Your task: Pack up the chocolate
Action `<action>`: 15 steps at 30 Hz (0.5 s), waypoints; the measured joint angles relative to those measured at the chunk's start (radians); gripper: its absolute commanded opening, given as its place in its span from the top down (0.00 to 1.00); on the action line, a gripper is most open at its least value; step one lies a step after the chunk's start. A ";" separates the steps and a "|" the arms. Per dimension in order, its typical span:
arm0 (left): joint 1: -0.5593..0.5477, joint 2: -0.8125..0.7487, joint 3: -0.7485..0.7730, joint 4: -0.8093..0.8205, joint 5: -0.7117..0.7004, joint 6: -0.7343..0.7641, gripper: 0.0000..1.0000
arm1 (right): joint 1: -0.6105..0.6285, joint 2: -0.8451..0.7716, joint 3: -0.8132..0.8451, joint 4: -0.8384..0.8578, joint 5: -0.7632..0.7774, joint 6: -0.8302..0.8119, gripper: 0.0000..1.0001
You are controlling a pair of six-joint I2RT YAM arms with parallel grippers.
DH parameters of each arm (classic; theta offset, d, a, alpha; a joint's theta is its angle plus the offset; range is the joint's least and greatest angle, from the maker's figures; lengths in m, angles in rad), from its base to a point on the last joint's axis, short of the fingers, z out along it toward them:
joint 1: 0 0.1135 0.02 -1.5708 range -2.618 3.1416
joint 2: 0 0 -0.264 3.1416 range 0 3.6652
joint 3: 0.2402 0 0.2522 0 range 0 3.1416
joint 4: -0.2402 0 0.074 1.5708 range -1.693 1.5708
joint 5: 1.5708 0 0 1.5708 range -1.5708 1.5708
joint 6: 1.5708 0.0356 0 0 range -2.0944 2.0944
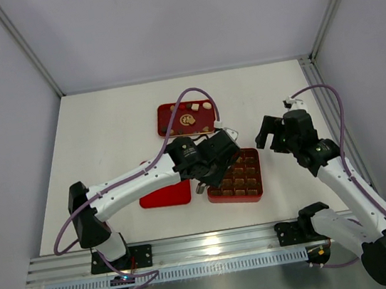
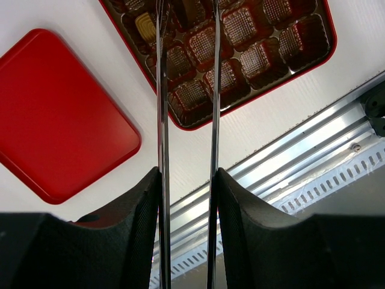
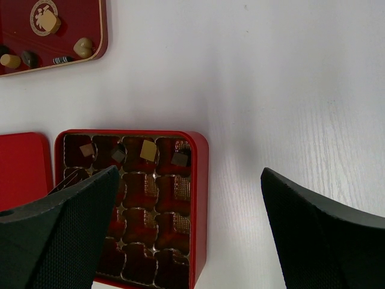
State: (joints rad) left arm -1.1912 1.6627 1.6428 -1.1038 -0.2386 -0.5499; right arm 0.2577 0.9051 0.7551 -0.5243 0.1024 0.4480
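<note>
Several chocolate pieces point(image 3: 83, 47) lie on a flat red tray point(image 1: 167, 113) at the back. Several more sit in the far row of the red gridded box point(image 1: 240, 181): tan point(image 3: 148, 150) and dark point(image 3: 180, 159). One tan piece point(image 2: 145, 25) shows in the left wrist view. My left gripper point(image 1: 202, 184) hangs over the box's far-left part. Its long thin blades point(image 2: 161, 90) stand apart with nothing seen between them, and their tips leave the frame. My right gripper point(image 1: 269, 132) is open and empty, to the right of the box point(image 3: 201, 198).
The flat red lid point(image 1: 164, 195) lies left of the box and also shows in the left wrist view point(image 2: 54, 114). A metal rail point(image 1: 207, 243) runs along the table's near edge. Frame posts stand at the back corners.
</note>
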 measured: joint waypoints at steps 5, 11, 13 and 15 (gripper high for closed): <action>0.000 0.000 0.000 0.000 -0.005 0.001 0.59 | 0.000 -0.004 0.000 0.000 0.000 0.000 0.00; 0.002 0.000 0.011 -0.008 -0.046 0.009 0.61 | 0.000 -0.004 0.000 0.000 0.000 0.000 0.00; 0.016 0.000 0.036 -0.018 -0.060 0.016 0.60 | 0.000 -0.003 0.000 0.000 -0.001 0.000 0.00; 0.042 0.000 0.069 -0.019 -0.066 0.030 0.60 | 0.000 -0.002 0.000 0.000 -0.001 -0.001 0.00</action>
State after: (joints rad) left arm -1.1492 1.6630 1.7115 -1.1225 -0.3046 -0.5201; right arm 0.2577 0.9035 0.7555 -0.5240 0.1013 0.4469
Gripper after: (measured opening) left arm 0.400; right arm 0.996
